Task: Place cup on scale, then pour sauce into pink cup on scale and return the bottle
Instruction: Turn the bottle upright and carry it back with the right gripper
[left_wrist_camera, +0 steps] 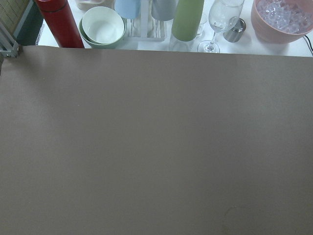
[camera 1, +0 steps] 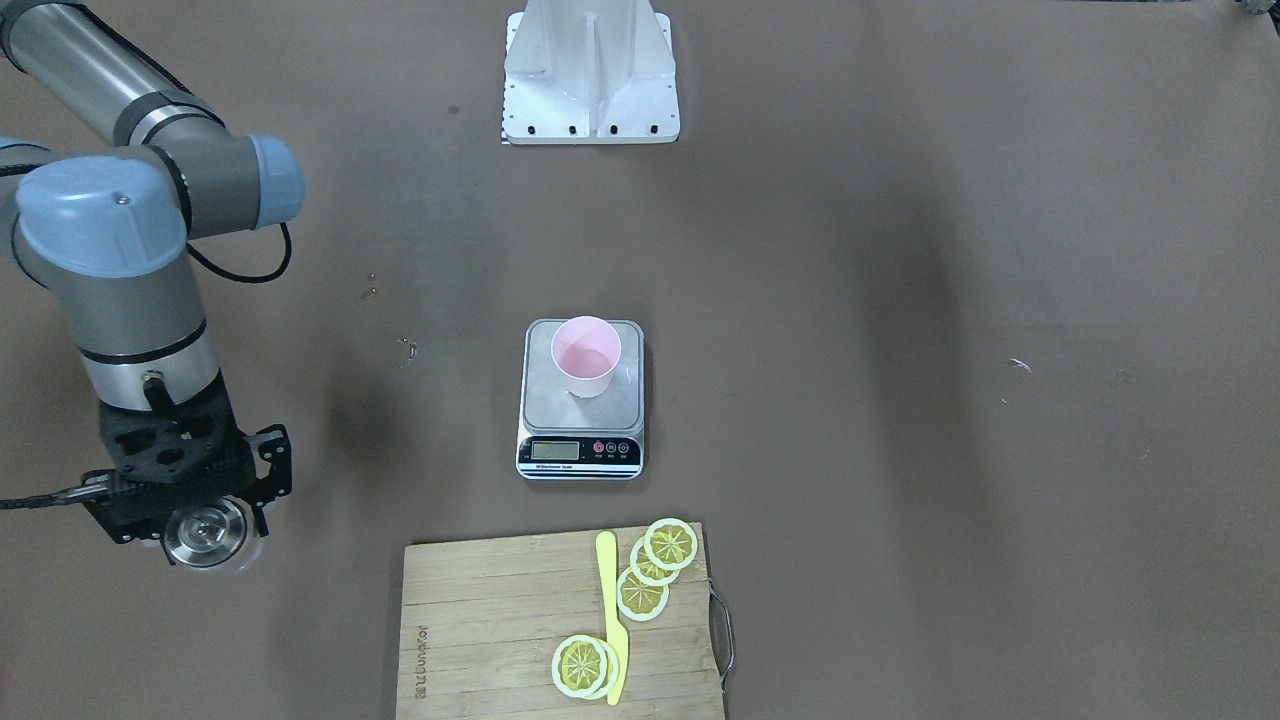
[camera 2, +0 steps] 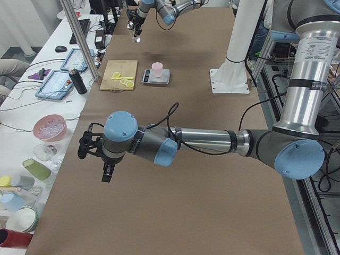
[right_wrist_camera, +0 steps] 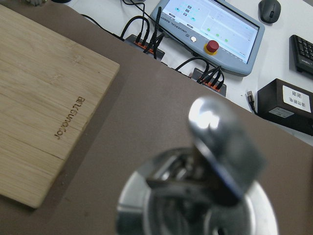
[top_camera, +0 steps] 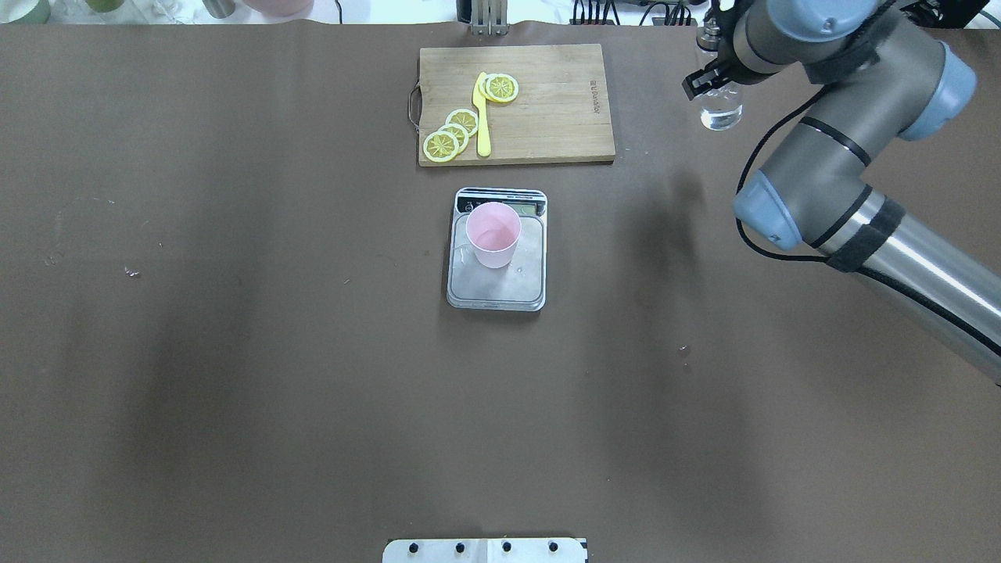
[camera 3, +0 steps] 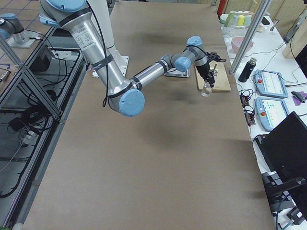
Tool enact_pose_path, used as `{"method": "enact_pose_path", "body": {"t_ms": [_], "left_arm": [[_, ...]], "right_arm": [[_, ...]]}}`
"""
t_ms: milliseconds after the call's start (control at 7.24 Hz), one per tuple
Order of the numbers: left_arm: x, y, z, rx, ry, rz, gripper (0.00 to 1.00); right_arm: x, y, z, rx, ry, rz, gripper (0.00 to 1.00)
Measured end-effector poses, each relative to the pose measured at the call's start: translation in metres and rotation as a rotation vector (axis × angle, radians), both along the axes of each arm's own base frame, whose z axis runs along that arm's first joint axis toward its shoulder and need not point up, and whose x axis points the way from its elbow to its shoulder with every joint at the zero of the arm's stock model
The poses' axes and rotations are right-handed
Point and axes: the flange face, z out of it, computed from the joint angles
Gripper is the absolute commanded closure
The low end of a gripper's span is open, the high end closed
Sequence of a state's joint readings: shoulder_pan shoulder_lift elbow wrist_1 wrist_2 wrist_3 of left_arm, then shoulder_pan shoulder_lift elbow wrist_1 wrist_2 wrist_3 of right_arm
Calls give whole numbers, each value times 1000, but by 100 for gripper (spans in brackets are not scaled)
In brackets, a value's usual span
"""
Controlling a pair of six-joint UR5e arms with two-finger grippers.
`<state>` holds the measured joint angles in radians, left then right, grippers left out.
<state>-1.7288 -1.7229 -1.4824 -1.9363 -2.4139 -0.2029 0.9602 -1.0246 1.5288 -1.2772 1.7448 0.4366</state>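
Note:
The pale pink cup (camera 1: 586, 355) (top_camera: 493, 234) stands upright on the silver scale (camera 1: 580, 418) (top_camera: 500, 289) at the table's middle. Far off to the robot's right, beyond the cutting board's end, my right gripper (camera 1: 205, 515) (top_camera: 715, 82) is shut on the clear glass bottle (camera 1: 207, 532) (top_camera: 721, 113) (camera 3: 206, 89), held upright by its body. A little clear sauce (top_camera: 721, 120) sits in the bottle's bottom. Its silver pour-spout cap (right_wrist_camera: 215, 147) fills the right wrist view. My left gripper (camera 2: 101, 159) shows only in the exterior left view, low over the table's near end; whether it is open or shut I cannot tell.
A wooden cutting board (top_camera: 547, 102) (camera 1: 480, 620) with lemon slices (top_camera: 450, 137) and a yellow knife (top_camera: 482, 113) lies just beyond the scale. The white arm mount (camera 1: 590, 75) stands at the robot's side. Cups, bowls and a glass (left_wrist_camera: 215, 24) crowd the bench past the table's left end.

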Motion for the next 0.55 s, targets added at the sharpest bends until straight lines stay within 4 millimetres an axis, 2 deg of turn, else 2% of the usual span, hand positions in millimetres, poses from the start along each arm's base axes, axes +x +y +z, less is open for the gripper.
{"method": "enact_pose_path", "body": {"t_ms": [276, 552], "left_arm": [[-3, -4, -1, 44, -62, -27, 2], [-4, -5, -2, 65, -88, -39, 2]], "right_arm": [[50, 13, 62, -14, -68, -5, 100], [97, 39, 109, -52, -109, -9, 100]]}}
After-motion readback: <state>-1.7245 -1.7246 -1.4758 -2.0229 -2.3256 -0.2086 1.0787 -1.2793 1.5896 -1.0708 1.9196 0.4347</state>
